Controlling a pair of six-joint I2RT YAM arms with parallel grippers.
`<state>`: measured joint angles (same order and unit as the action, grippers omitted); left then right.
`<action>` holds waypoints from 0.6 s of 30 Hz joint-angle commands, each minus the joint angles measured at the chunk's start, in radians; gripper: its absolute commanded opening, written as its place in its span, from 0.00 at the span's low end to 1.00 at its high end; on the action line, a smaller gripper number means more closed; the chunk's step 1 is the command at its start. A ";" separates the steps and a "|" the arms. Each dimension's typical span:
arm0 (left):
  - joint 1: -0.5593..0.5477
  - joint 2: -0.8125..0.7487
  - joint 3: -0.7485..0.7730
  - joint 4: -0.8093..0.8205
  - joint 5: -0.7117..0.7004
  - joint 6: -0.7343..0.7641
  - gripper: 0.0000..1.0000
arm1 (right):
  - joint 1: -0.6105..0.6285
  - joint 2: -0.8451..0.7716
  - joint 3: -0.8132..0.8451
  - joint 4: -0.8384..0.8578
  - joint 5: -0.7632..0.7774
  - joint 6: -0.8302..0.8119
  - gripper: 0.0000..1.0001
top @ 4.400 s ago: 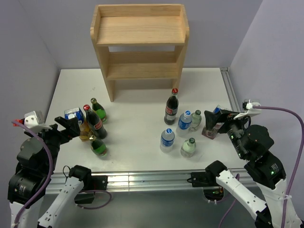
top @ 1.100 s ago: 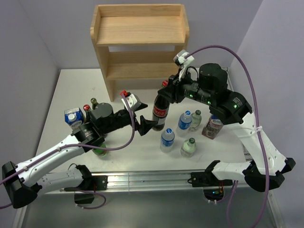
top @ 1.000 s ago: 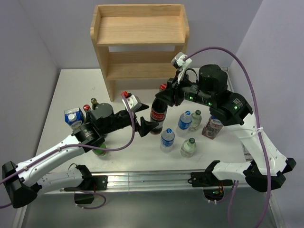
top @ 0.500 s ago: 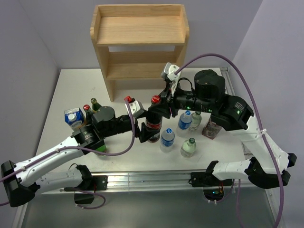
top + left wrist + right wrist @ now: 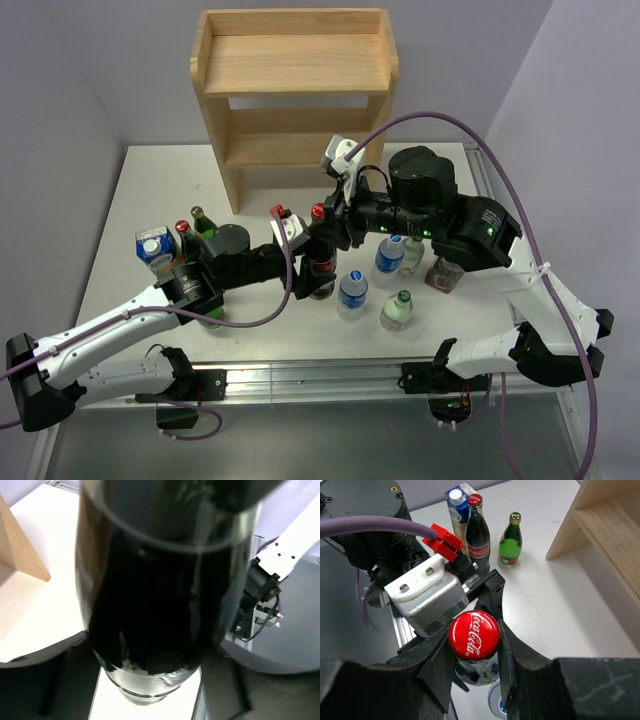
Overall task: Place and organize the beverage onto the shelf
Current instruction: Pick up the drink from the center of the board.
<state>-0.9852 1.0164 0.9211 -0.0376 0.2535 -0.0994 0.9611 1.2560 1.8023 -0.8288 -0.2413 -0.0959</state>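
The left gripper (image 5: pixel 303 272) enclosed the lower body of the upright cola bottle (image 5: pixel 320 258) from its left; grip could not be confirmed. The right gripper (image 5: pixel 326 216) was clenched on the neck, under the cap. The shelf (image 5: pixel 295 150) stood beyond. A second earlier, the bottle was further right and the left jaws were wider.

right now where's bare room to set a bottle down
Bare: both boards of the shelf, as far as visible, and the table left of the shelf's foot, behind the carton. Crowded: mid-table round the cola bottle and the water bottles.
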 commanded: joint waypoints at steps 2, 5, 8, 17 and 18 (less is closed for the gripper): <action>-0.010 -0.019 0.044 0.013 0.006 -0.011 0.68 | 0.037 -0.017 0.123 0.212 0.036 -0.021 0.00; -0.012 -0.022 0.039 0.013 0.006 -0.013 0.46 | 0.054 -0.010 0.127 0.215 0.046 -0.022 0.00; -0.012 -0.019 0.042 0.015 -0.010 -0.020 0.09 | 0.067 -0.006 0.127 0.221 0.051 -0.018 0.00; -0.017 -0.073 0.010 0.120 -0.097 -0.048 0.00 | 0.073 -0.010 0.083 0.273 0.004 0.010 0.17; -0.017 -0.079 0.005 0.139 -0.097 -0.051 0.00 | 0.073 -0.012 0.071 0.280 0.002 0.010 0.19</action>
<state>-1.0000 0.9855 0.9188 -0.0319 0.2081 -0.1036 1.0130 1.2675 1.8320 -0.8234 -0.1841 -0.0978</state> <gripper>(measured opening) 0.707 0.414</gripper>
